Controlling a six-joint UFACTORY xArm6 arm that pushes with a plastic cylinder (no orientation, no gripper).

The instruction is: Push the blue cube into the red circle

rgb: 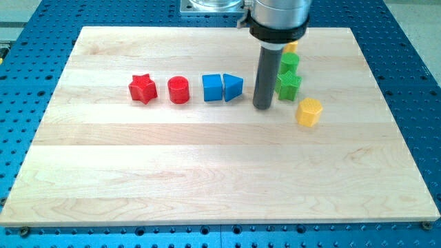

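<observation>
Lining up the push: my tip (262, 107) is standing right of the blue cube (212, 88), beyond the blue wedge (233, 87); the red circle (178, 89) is lying just left of the cube; no jaws are showing on this rod; next I am needing a leftward shove.

Robotics lab bench: wooden board (220, 172) sits on blue perforated metal table (413, 62) with grid of holes, robot arm mount (213, 5) at top.

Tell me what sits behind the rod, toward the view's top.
Behind the rod, a yellow block peeks out at its right, mostly covered, shape unclear. Two green blocks show beside it. My tip rests right of the blue wedge.
</observation>
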